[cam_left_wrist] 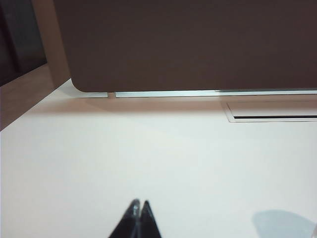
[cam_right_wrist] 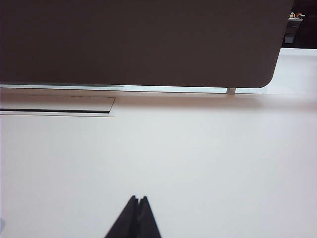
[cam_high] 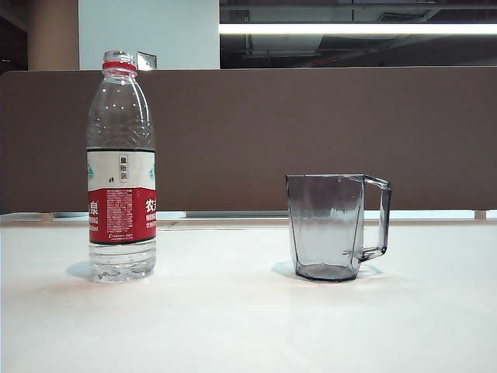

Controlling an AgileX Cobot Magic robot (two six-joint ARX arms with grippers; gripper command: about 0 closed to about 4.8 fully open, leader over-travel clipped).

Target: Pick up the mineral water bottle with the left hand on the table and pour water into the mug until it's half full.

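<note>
So the bottle (cam_high: 121, 167) is standing upright on the left side of the table (cam_high: 233, 326) in the exterior view, cap off as far as I can tell, just the red neck ring showing, with a little water at the bottom. The mug (cam_high: 326, 227) sits well to the right of it, upright, handle pointing right, nothing touching either one. Neither of my arms shows up in that view at all. My left gripper (cam_left_wrist: 137, 204) is clenched tight, tips pressed together with nothing between them, hovering over bare white table near the brown partition (cam_left_wrist: 188, 44); there's a bluish shadow patch (cam_left_wrist: 282, 223) off in the corner of that wrist view. My right gripper (cam_right_wrist: 137, 199) is the same deal, tips squeezed together and empty, over plain table with a cable slot (cam_right_wrist: 54, 110) by the partition
</note>
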